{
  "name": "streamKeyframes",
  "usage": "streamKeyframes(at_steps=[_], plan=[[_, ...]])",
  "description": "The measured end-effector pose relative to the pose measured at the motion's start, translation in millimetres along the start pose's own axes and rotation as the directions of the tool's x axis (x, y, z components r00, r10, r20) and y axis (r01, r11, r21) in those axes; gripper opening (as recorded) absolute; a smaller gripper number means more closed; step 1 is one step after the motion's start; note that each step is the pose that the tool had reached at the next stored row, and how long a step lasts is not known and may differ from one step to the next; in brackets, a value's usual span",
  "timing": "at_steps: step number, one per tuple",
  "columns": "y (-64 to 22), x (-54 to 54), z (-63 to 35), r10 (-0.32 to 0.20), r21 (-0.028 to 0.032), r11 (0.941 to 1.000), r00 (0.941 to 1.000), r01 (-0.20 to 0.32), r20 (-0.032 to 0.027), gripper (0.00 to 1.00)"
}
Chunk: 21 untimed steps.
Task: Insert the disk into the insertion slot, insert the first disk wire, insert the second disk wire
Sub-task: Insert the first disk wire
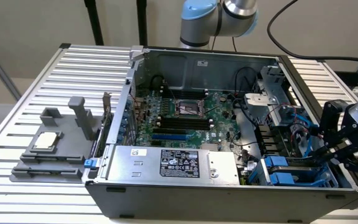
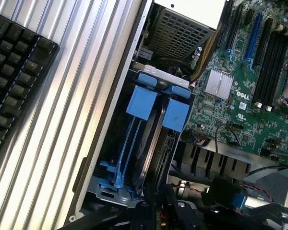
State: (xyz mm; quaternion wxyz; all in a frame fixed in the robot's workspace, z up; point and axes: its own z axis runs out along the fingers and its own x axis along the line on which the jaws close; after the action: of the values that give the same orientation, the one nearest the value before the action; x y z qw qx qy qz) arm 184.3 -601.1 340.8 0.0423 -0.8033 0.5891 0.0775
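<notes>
The insertion slot (image 1: 285, 171) is the grey metal bay with blue tabs at the near corner of the open computer case, on the exterior view's right. In the wrist view the slot (image 2: 129, 143) shows blue rails and two blue tabs. The disk (image 2: 151, 151) stands edge-on inside it as a thin silver strip. My black gripper (image 1: 331, 156) reaches into the case from the right, just over the bay. In the wrist view the gripper (image 2: 156, 213) hangs above the disk's near end with its fingers close together. Whether they pinch anything I cannot tell.
A silver power supply (image 1: 173, 163) with a black label fills the case's near side, beside the motherboard (image 1: 185, 116). Red and blue cables (image 1: 291, 122) lie behind the bay. A grey fixture (image 1: 48, 149) sits on the slatted table (image 1: 92, 60). A black keyboard (image 2: 14, 72) lies outside the case wall.
</notes>
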Motion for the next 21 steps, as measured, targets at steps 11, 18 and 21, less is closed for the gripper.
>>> streamKeyframes(at_steps=[11, 18, 21], plan=[[18.2, -6.6, -4.3, -0.007, -0.0011, 1.0, 1.0, 0.007, 0.0004, 0.17], [34.1, -11.5, -2.8, 0.006, 0.0, 1.0, 1.0, -0.006, -0.0026, 0.17], [34.2, -11.4, -2.1, 0.04, 0.0049, 0.9992, 0.9992, -0.04, -0.0055, 0.17]])
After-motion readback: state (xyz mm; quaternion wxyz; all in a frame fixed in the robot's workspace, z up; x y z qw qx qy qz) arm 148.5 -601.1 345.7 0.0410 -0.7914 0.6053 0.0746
